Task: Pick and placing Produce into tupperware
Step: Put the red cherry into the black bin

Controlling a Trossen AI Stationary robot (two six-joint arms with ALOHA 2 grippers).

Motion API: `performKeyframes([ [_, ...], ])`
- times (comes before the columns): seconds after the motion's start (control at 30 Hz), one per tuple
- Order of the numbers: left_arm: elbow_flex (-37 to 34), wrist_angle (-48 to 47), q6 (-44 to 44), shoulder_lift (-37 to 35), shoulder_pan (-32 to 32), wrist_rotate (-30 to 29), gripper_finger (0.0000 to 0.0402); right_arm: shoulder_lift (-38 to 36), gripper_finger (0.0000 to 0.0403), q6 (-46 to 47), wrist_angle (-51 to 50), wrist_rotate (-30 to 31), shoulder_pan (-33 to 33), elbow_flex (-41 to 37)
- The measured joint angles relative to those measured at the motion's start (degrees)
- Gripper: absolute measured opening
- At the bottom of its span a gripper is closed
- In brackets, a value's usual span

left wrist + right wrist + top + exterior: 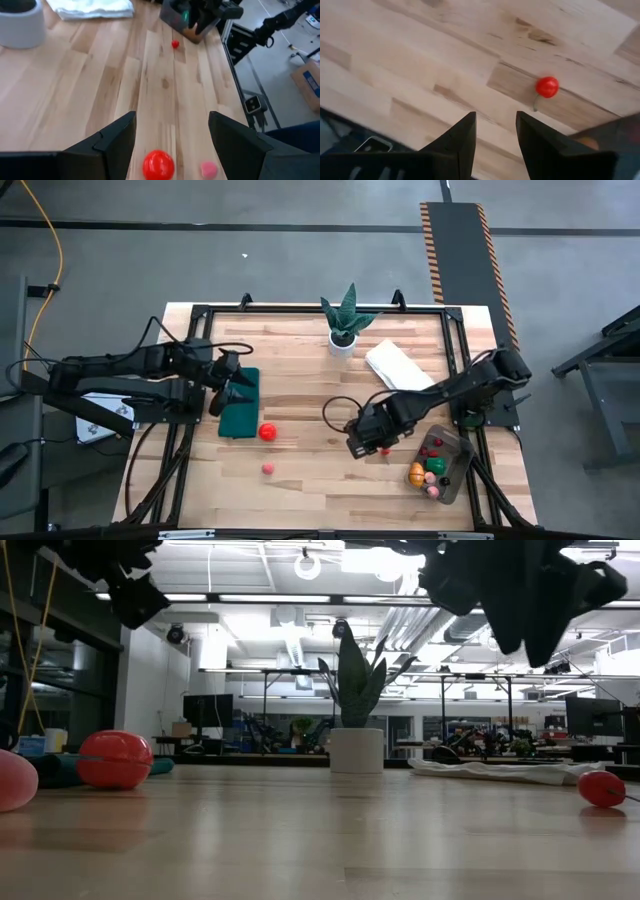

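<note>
Right claw [495, 135] part-open, empty, above cherry [547, 86]

Light wood-slat table [300, 380]. Directly on it: potted plant [344, 330] top centre, white cloth [398, 367] to its right, dark green mat [240, 405] left, red ball [268, 432], pink ball [268, 469], small red cherry [384, 450], clear tupperware [458, 470] lower right.

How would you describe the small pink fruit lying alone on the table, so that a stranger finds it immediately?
Start at the dark green mat on the left side of the wooden table. Just off its near right corner lies a red ball-shaped fruit; the pink fruit sits a little nearer the table's front edge. It is smaller and paler than that red neighbour, and touches nothing.
</note>
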Motion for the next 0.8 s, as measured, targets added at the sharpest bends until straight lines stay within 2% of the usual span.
performKeyframes([
  [0.2, -1.83, -0.56, 1.38, -1.50, 0.00, 0.20, 0.0236, 0.27, 0.0135, 3.40, -2.39, 2.32, 1.67, 0.00],
  [0.4, -4.00, -2.90, 1.28, -5.61, 0.00, -0.21, 0.0236, 0.22, 0.0167, 6.09, -2.80, 2.66, 2.52, -2.54],
  [0.6, -5.73, -4.17, -2.21, -11.36, 0.00, -0.36, 0.0236, 0.22, 0.0199, 10.27, 3.51, 0.30, 3.56, -8.18],
  [0.8, -5.77, -6.29, -4.45, -15.25, 0.00, -0.95, 0.0236, 0.22, 0.0200, 14.24, 6.41, 1.37, 3.41, -10.44],
])
